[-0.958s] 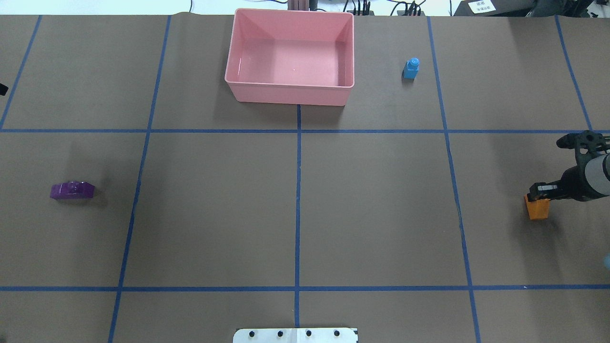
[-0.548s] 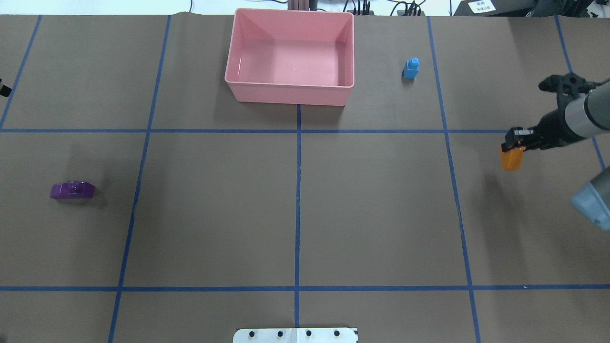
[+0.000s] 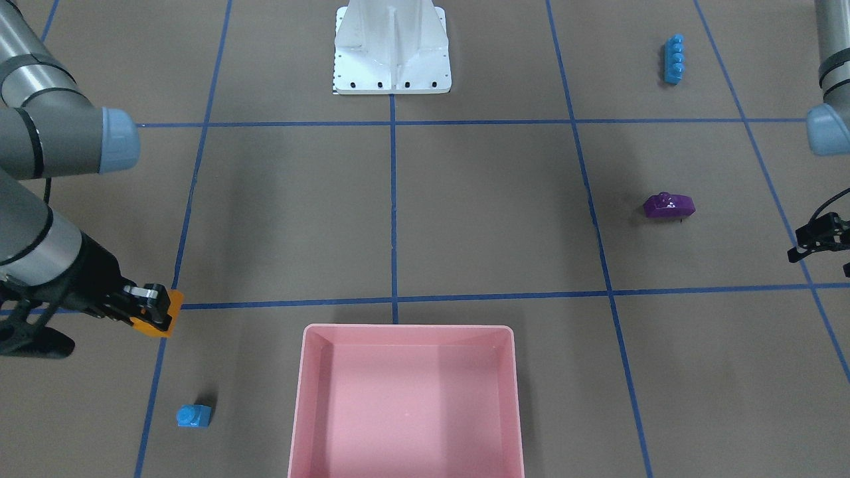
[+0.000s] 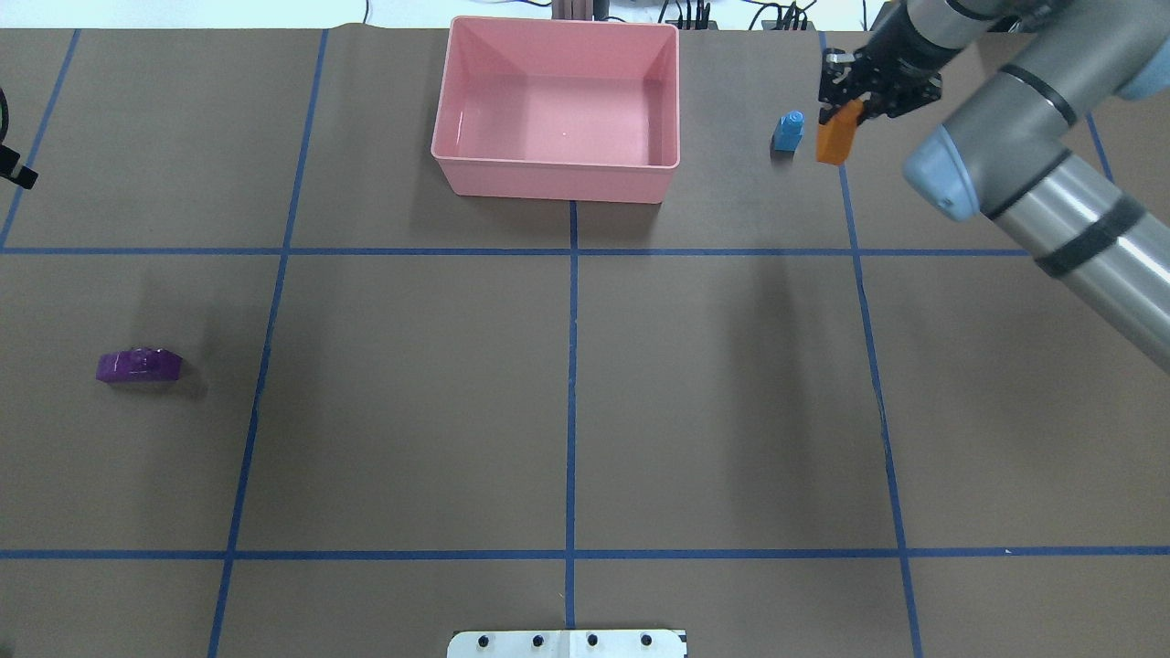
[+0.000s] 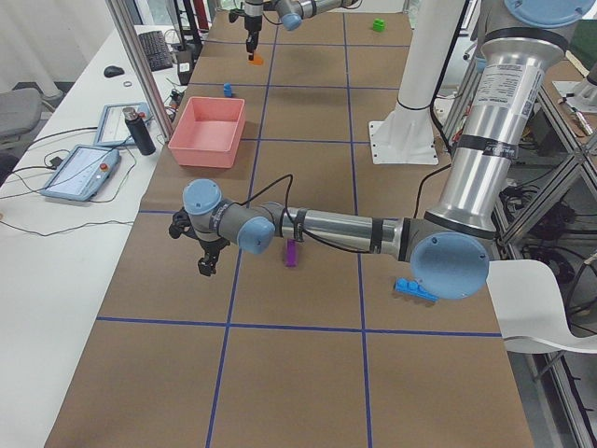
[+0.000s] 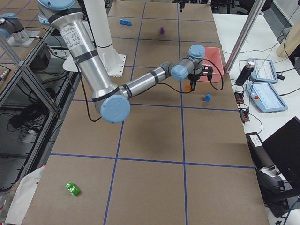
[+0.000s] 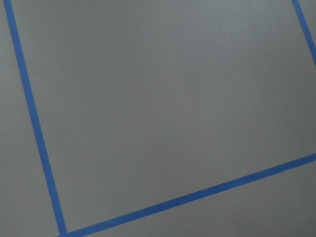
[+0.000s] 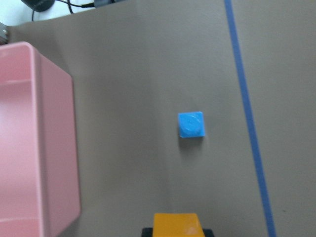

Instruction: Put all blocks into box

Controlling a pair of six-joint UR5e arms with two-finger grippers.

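Orange brick (image 4: pixel 833 142) clamped in right fingers (image 3: pixel 151 304), aloft just beside small blue brick (image 4: pixel 788 131), near box (image 4: pixel 558 179).

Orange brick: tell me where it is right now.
In the overhead view the orange brick is gripped by the right tool, just right of the small blue brick, with the pink box farther left.

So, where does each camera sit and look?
Front-facing: across the table, facing white base; left gripper, right gripper show.
Overhead: behind robot, looking down; right gripper shows.
Left side: table's end; left arm near.
Right side: other end; right arm near.
Left wrist: table, blue tape.
Right wrist: down on small blue block, orange block.
Overhead and front-facing share the box.
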